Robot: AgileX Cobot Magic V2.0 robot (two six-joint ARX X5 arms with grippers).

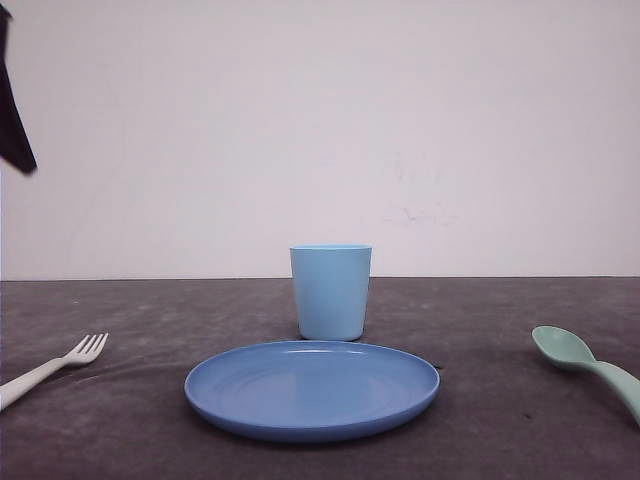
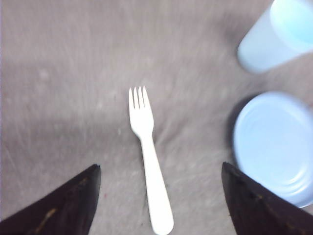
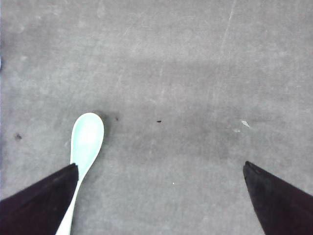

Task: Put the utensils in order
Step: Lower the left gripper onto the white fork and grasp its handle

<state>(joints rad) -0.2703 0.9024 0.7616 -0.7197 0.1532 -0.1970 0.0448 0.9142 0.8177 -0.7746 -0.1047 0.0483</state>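
The white fork (image 1: 52,366) lies flat on the grey table at the front left, tines toward the cup. My left gripper (image 2: 160,169) hangs open above it, and the fork (image 2: 147,159) lies between the two dark fingers without touching them. At the front right lies the mint-green spoon (image 1: 587,365), bowl up. My right gripper (image 3: 160,166) is open above the table there; the spoon (image 3: 84,147) lies beside one finger, its handle passing under that fingertip.
A round blue plate (image 1: 311,389) sits at the front middle, with a light blue cup (image 1: 331,291) upright just behind it. Plate (image 2: 275,147) and cup (image 2: 276,33) lie close beside the fork. A dark arm part (image 1: 14,110) hangs at the upper left.
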